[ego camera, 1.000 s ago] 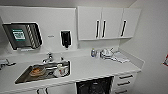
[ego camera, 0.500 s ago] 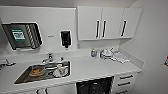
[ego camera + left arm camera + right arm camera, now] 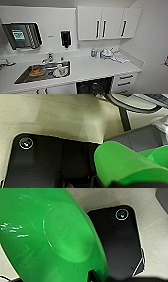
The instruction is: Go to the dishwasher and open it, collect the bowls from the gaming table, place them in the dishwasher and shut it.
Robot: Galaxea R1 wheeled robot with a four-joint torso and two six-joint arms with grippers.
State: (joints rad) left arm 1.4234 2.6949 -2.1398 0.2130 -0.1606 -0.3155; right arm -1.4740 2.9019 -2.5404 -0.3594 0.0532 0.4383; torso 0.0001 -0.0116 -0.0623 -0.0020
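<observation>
The head camera looks down from high at the desk and sink, some way back. Both wrist cameras face the floor, each close against a green bowl.

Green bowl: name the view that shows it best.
The right wrist view: the green bowl shows large, its round base and curved wall clear. The left wrist view catches a green bowl edge. The head view faces the counter.

The sink sits left in the tabletop; the dishwasher opens below, cupboards above.
</observation>
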